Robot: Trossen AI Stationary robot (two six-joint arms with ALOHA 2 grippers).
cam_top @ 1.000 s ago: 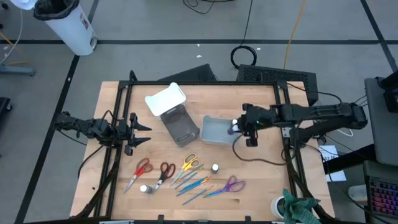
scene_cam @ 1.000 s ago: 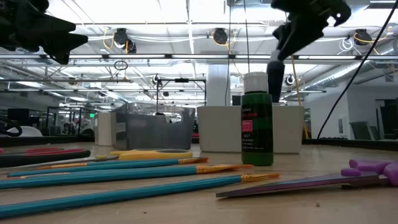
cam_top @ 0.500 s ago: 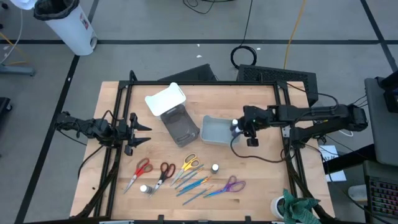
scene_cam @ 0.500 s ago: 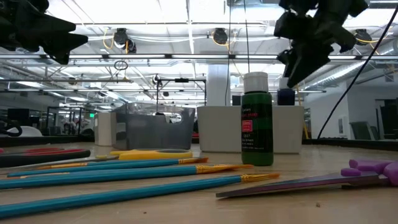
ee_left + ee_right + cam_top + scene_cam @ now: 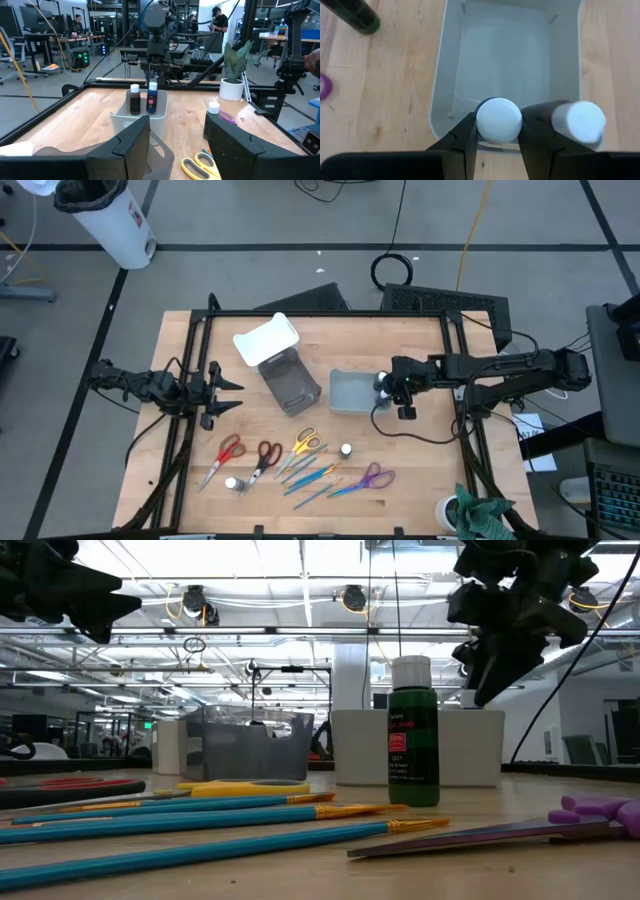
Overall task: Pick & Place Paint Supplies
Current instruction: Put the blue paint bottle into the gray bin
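Note:
A small blue bottle (image 5: 152,101) with a white cap (image 5: 499,120) stands upright in the white bin (image 5: 345,395), at its right end. My right gripper (image 5: 384,388) is shut on it. A dark bottle (image 5: 134,99) with a white cap (image 5: 579,120) stands beside it in the bin. A green bottle (image 5: 413,735), another small bottle (image 5: 231,483), teal brushes (image 5: 200,810) and red (image 5: 228,452), yellow (image 5: 305,442) and purple scissors (image 5: 372,477) lie on the near part of the table. My left gripper (image 5: 225,393) waits open at the left edge. My right gripper pinches the blue bottle at its white cap (image 5: 485,131), one finger (image 5: 466,137) on each side. The fingers slant down from the table's right side. The bottle stays upright with its lower part inside the bin; the bin wall hides its base.
A grey open box (image 5: 290,385) with a white lid (image 5: 266,340) sits left of the bin. A potted plant (image 5: 470,515) stands at the near right corner. Black frame rails (image 5: 325,313) border the table.
My right gripper has come down with the blue bottle, lowering it into the right end of the white bin beside the dark bottle. The bin has slid a little toward the table's right edge.

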